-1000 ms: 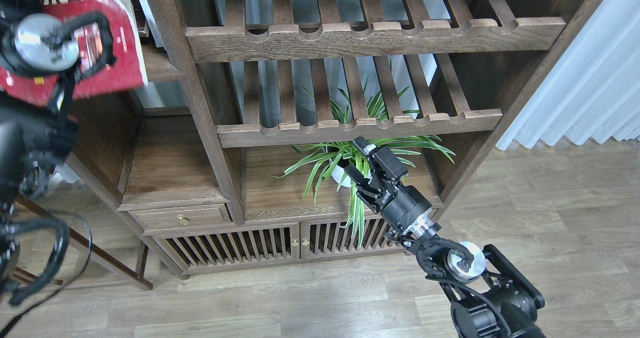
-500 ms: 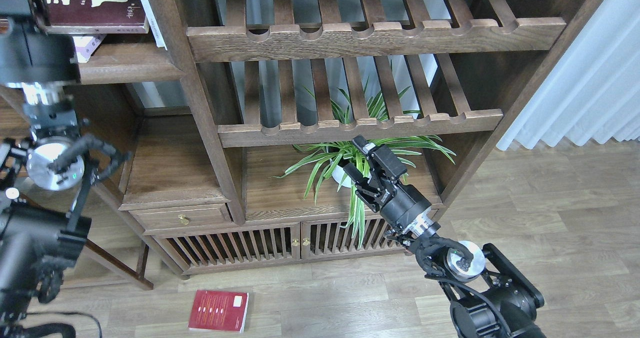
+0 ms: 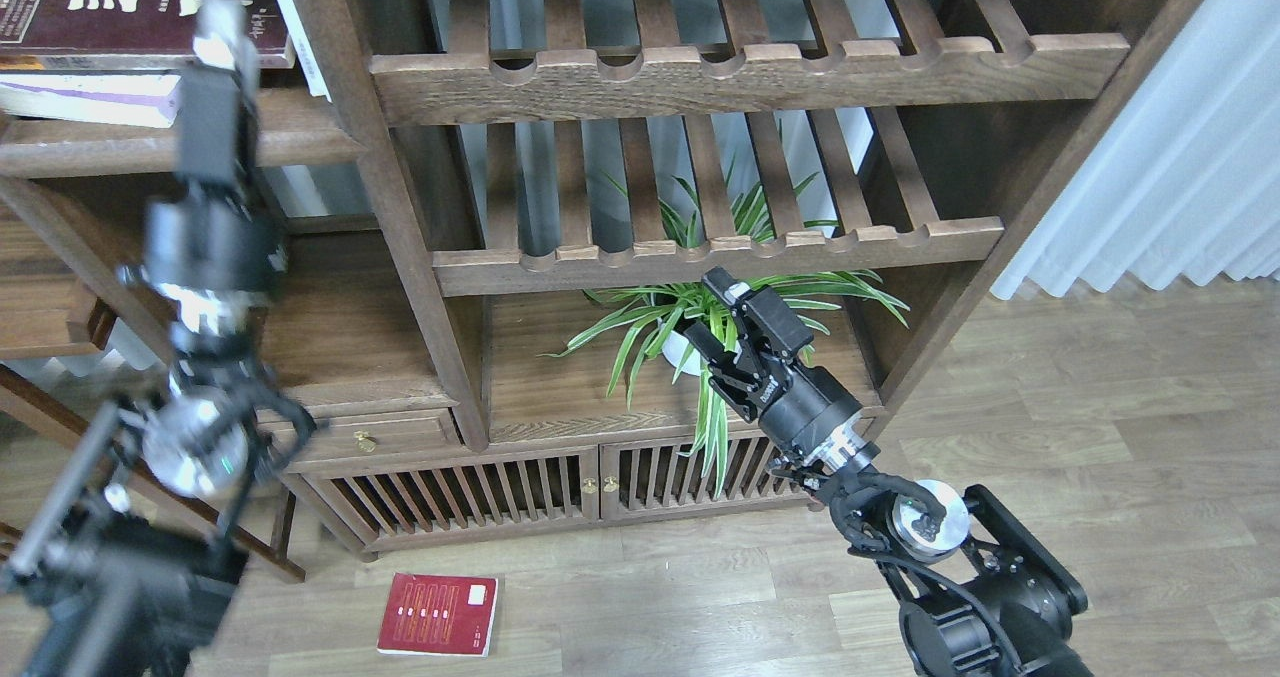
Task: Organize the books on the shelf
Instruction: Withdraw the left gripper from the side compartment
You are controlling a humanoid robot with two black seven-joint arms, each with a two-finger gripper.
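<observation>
Red book [image 3: 438,614] lies flat on the wood floor [image 3: 1050,437], cover up, near-left of frame, just in front of the bookcase's slatted cabinet doors [image 3: 520,492]; nothing touching it. Two more books sit up on the dark solid shelf [image 3: 300,137] at far left: a dark maroon one w/ big pale characters [image 3: 130,7] stacked on a pale lavender-white one [image 3: 95,97], both lying flat.

L gripper [image 3: 220,42] is up high at far left, motion-blurred, right in front of that shelf edge and overlapping the maroon book; fingers can't be told apart, so can't tell if spread or closed. No book seen in it. L arm runs down from there to the near-left corner.

R gripper [image 3: 725,322] hovers mid-frame in front of the lower open compartment, among the leaves of a potted spider plant [image 3: 650,322]; fingers spread apart, pinching nothing. R arm enters from near-right.

Slatted racks [image 3: 720,247] w/ notched rails above the plant hold nothing. White curtain [image 3: 1170,157] at far right.
</observation>
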